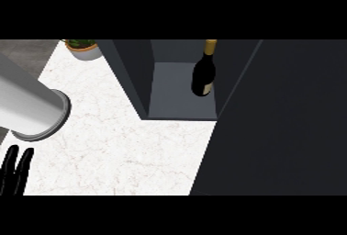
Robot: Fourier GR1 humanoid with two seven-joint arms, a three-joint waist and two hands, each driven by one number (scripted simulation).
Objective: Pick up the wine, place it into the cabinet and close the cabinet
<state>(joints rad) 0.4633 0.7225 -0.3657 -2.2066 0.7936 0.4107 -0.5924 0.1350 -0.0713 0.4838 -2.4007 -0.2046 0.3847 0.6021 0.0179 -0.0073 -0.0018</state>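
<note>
Caution: with wine bottle upright inside cabinet at upper centre, left hand straight-fingered and empty at lower left, right hand unseen, swinging dark door at right risks clipping bottle near that edge and toppling it.

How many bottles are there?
1. The wine bottle stands inside the open cabinet, against its right wall. The big dark cabinet door fills the view's right side and might hide more.
</note>
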